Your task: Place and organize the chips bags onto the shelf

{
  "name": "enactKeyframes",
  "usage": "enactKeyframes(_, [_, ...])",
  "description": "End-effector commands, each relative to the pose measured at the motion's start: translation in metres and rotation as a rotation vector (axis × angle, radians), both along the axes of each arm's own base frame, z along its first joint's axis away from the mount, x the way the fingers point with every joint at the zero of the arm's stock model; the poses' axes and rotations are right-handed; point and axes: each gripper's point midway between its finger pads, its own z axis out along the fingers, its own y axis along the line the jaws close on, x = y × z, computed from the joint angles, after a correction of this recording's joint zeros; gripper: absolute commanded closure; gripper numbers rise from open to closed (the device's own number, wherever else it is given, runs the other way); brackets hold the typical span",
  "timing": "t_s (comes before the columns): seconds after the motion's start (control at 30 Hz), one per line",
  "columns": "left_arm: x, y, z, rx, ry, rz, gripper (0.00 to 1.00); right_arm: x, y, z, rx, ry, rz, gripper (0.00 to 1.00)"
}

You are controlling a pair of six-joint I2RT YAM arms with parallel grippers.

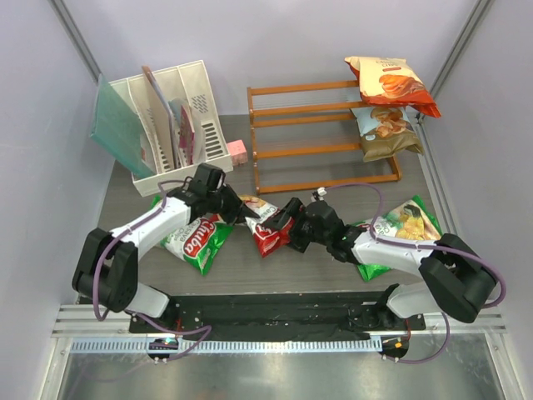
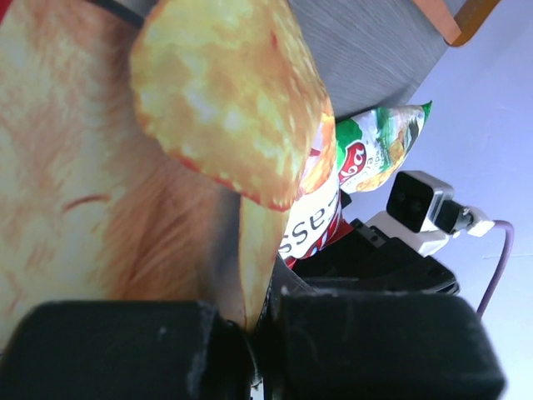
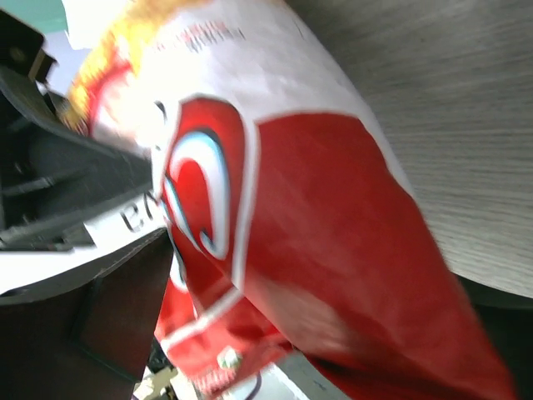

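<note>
pinching the top edge of the red chips bag (image 1: 265,242), the left gripper (image 1: 243,212) has its jaws pressed together on the foil; in the left wrist view both black fingers (image 2: 125,350) meet at the bag's seam and the printed chips fill the left part of the frame. right gripper (image 1: 281,229) comes in from the other side with jaws spread wide and the red chips bag's lower half between them (cannot tell whether the pads touch it; the right wrist view is mostly the bag up close). the bag sits between the two grippers over the table (image 1: 275,271), near the front of the shelf (image 1: 321,137) but not on it; cannot tell if it is clear of the tabletop. left green bag (image 1: 198,243) lies flat under the left arm, right green bag (image 1: 408,221) flat under the right arm, both on the table. two bags are already at the right end of the shelf: cream/orange-red bag (image 1: 391,83) on the top tier, overhanging the end, and light-blue/brown bag (image 1: 385,129) on the tier below. white file organizer (image 1: 179,125) with folders stands left of the shelf.
</note>
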Motion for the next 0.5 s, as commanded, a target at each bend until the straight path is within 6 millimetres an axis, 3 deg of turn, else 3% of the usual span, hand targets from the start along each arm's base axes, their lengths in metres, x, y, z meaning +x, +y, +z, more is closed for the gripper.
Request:
enactKeyframes(0.0, [-0.011,-0.006,0.024,-0.063,-0.038,-0.005,1.00,0.028,0.006,0.027,0.031,-0.085,-0.096,0.07])
enactKeyframes(0.17, [-0.023,-0.004,0.015,-0.058,-0.016,-0.022,1.00,0.034,0.014,0.041,0.045,-0.110,-0.079,0.15])
enactKeyframes(0.23, [-0.027,-0.001,0.012,-0.047,-0.017,-0.030,1.00,0.031,0.013,0.040,0.026,-0.107,-0.066,0.33])
enactKeyframes(0.27, [-0.029,0.000,0.011,-0.043,-0.019,-0.036,1.00,0.030,0.011,0.040,0.020,-0.109,-0.064,0.48])
enactKeyframes(0.37, [-0.032,0.003,0.009,-0.019,-0.020,-0.051,1.00,0.026,0.006,0.037,0.003,-0.109,-0.057,0.74])
enactKeyframes(0.47, [-0.038,0.008,0.005,0.024,-0.011,-0.074,0.88,0.024,0.004,0.043,-0.012,-0.139,-0.039,0.82])
